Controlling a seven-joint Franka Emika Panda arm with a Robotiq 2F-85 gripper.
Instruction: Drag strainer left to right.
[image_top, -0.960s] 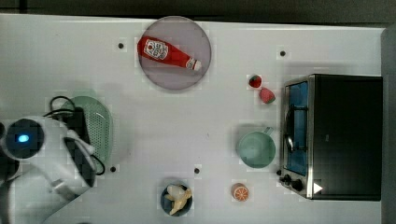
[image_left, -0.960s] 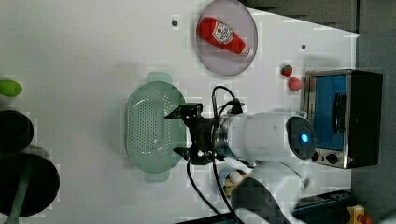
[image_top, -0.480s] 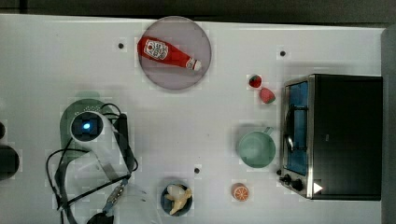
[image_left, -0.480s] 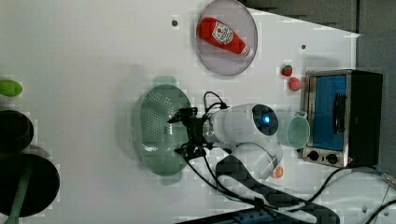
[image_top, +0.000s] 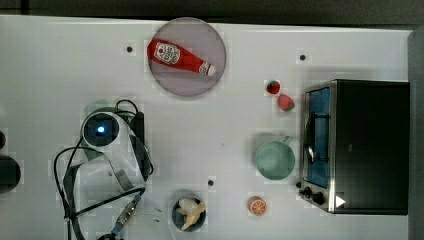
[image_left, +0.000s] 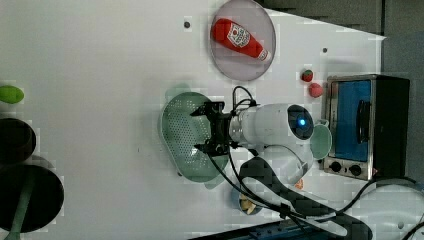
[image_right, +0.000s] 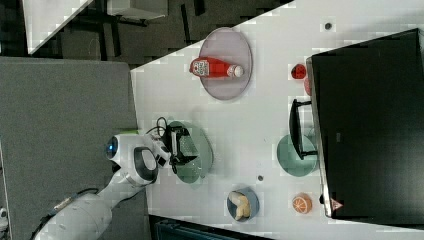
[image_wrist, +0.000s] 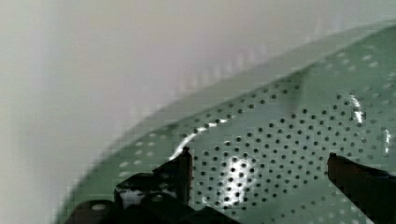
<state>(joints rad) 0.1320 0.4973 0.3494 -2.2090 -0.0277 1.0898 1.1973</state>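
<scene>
White tabletop (image_top: 45, 65), catalogued from the top view's left to right. Pale mint-green oval perforated plastic strainer (image_left: 185, 137): at the top view's left, largely covered there by the white robot arm (image_top: 107, 150) with its blue light; the left view presents its holed bowl and rounded rim in part, and the right view shows it partly beneath the wrist. Black two-finger gripper (image_left: 209, 131): jaws spread wide, nothing held, poised over the strainer's interior; the wrist view shows both fingertips (image_wrist: 180, 170) apart above the perforated floor, whether touching cannot be told. Round grey-purple plate (image_top: 210, 77): toward the top view's upper centre, bearing a red ketchup bottle (image_top: 179, 56) lying on its side. Small dark bowl (image_top: 176, 216) holding a pale banana-like piece: at the lower edge. Two small red fruit pieces (image_top: 279, 95): right of the plate. Teal-green round cup with handle (image_top: 274, 159): just beside the oven. Orange slice (image_top: 257, 205): below the cup. Black toaster oven with blue glass door (image_top: 370, 145): far right. The left view alone adds a green object (image_left: 10, 94) near dark round items (image_left: 25, 200) at the left view's left edge.
</scene>
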